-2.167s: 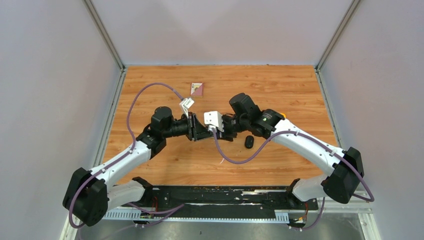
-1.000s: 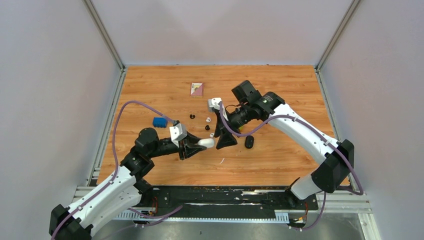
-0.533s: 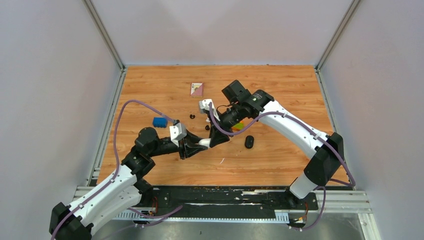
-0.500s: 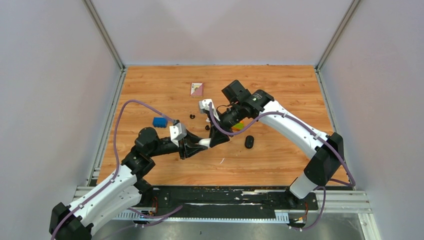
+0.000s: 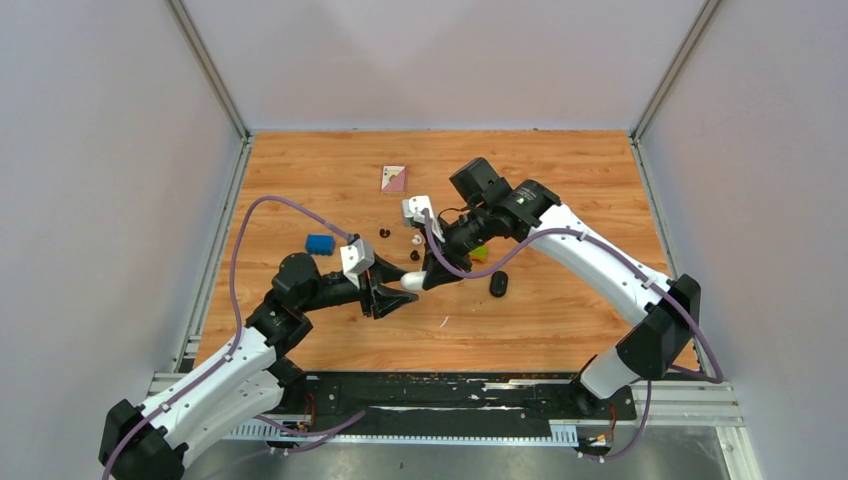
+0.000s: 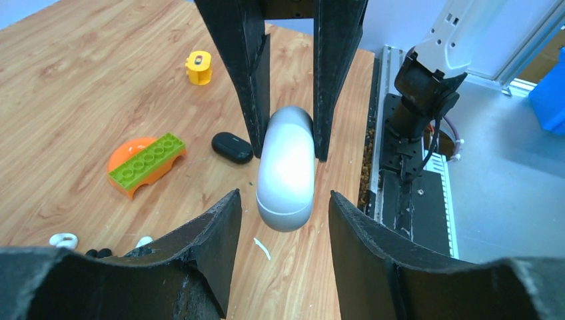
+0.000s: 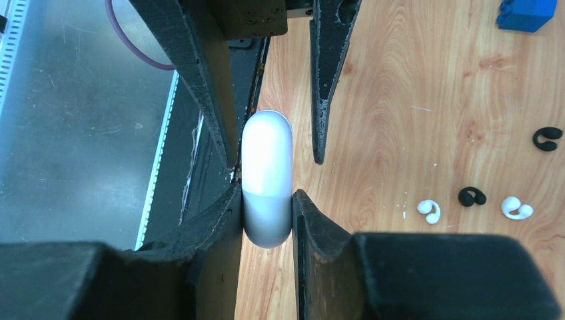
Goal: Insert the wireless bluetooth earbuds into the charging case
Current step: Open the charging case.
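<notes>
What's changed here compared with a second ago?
The right pincer swung in and clamped the white case. The left pincer, which held it, has opened. The earbuds, black case and blue block stayed put.

Blue block [image 7: 528, 13] cut by top edge, black earbuds [image 6: 98, 253] half hidden behind left claw [image 6: 283, 197]
</notes>
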`<state>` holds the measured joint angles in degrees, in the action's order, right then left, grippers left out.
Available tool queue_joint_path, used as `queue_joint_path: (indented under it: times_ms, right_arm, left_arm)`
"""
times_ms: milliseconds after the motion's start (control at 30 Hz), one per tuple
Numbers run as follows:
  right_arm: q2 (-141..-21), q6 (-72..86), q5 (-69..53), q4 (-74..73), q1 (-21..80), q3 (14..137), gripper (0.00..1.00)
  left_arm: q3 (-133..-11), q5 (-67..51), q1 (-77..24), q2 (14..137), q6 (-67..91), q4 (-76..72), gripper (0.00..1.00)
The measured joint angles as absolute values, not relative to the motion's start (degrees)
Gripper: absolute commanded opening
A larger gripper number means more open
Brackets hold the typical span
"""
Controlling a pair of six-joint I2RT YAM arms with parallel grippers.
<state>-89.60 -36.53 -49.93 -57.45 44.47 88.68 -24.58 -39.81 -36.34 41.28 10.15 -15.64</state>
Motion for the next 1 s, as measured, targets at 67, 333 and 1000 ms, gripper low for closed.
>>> queue_joint_path:
  times_ms: [67, 333, 1000]
  right_arm:
    - [-88.8, -36.6, -49.7, -57.5, 44.5, 88.8, 0.07]
    - [-88.3, -36.5, -49.5, -57.4, 44.5, 89.0, 0.08]
    - [-88.9, -35.5, -49.9, -58.1, 44.6, 89.4, 0.47]
  left_arm:
    - [-24.6, -40.0, -36.3, 41.3, 10.4, -16.1, 0.57]
    - [-24.5, -40.5, -36.3, 41.4, 11.3, -17.8, 0.53]
    - [-24.5, -41.8, -36.3, 42.8, 12.7, -19.2, 0.11]
